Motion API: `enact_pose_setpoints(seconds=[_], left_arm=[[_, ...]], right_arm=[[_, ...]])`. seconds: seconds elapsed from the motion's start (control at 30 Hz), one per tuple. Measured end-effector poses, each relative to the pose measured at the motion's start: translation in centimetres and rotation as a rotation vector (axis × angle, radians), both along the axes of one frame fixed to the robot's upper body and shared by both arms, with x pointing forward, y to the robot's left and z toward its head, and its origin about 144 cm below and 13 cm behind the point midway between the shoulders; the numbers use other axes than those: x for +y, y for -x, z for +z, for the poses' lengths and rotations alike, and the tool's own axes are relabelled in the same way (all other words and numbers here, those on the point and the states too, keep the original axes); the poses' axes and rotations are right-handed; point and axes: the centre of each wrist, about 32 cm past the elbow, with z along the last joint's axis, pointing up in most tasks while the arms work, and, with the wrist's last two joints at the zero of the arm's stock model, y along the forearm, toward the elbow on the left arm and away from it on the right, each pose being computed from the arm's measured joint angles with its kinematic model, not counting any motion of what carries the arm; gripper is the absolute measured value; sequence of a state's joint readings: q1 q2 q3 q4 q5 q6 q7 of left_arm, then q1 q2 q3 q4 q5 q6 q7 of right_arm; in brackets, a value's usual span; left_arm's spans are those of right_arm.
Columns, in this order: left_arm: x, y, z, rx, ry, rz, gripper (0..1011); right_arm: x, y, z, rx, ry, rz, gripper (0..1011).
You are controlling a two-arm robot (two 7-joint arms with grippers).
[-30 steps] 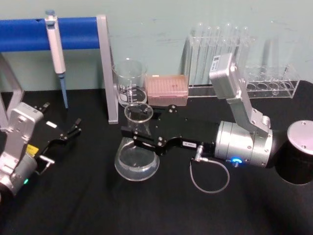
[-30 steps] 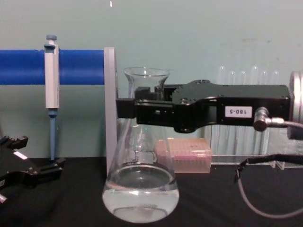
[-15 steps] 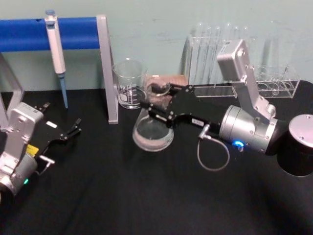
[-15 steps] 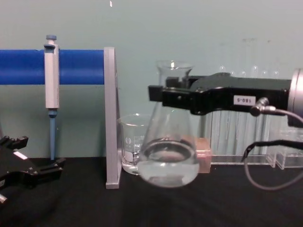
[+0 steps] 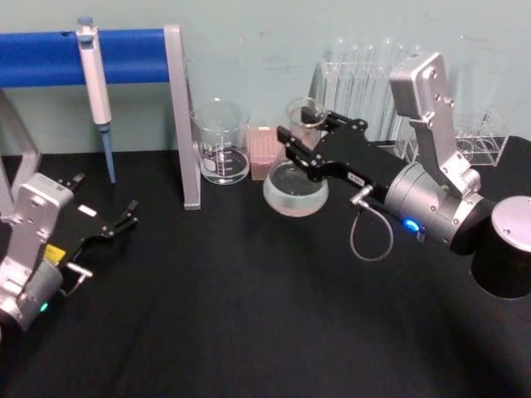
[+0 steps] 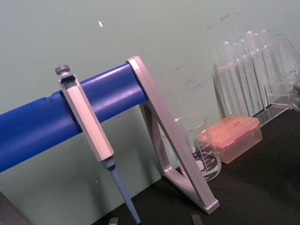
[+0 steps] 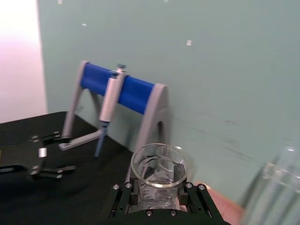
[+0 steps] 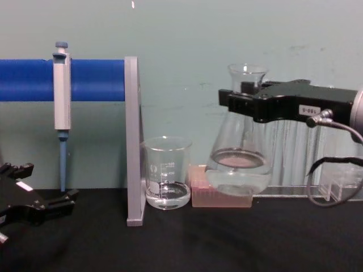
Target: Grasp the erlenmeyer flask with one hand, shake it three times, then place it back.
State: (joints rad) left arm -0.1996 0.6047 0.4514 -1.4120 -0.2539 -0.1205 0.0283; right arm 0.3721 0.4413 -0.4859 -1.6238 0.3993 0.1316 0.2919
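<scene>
The erlenmeyer flask (image 5: pixel 294 187) hangs in the air above the black table, a little clear liquid in its wide base (image 8: pixel 240 173). My right gripper (image 5: pixel 305 133) is shut on the flask's narrow neck just under the flared rim (image 7: pixel 159 165), and in the chest view the right gripper (image 8: pixel 244 101) reaches in from the right. The flask hangs in front of the pink tip box (image 8: pixel 221 195) and right of the beaker (image 8: pixel 167 173). My left gripper (image 5: pixel 104 199) rests open and idle at the table's left, low at the left edge in the chest view (image 8: pixel 48 182).
A blue bar stand (image 5: pixel 99 56) holds a pipette (image 5: pixel 94 79) at the back left. A test tube rack (image 5: pixel 465 141) stands behind my right arm. The black cylinder (image 5: pixel 506 249) at the far right is a joint of my right arm. The table's front is bare black cloth (image 5: pixel 249 332).
My right gripper has lifted the flask off the table and carried it right and toward the back wall. The liquid has moved in the base. The left arm has not moved.
</scene>
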Motion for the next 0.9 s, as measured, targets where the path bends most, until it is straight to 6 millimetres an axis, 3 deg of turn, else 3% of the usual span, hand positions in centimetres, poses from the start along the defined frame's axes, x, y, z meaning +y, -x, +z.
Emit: enact_pose_setpoints(seconds=[0.9], left_arm=[[0.0,0.0,0.0,0.0,0.0,0.0,1001]], right_arm=[[-0.72,-0.29,-0.31,-0.006,-0.009,-0.171,451]])
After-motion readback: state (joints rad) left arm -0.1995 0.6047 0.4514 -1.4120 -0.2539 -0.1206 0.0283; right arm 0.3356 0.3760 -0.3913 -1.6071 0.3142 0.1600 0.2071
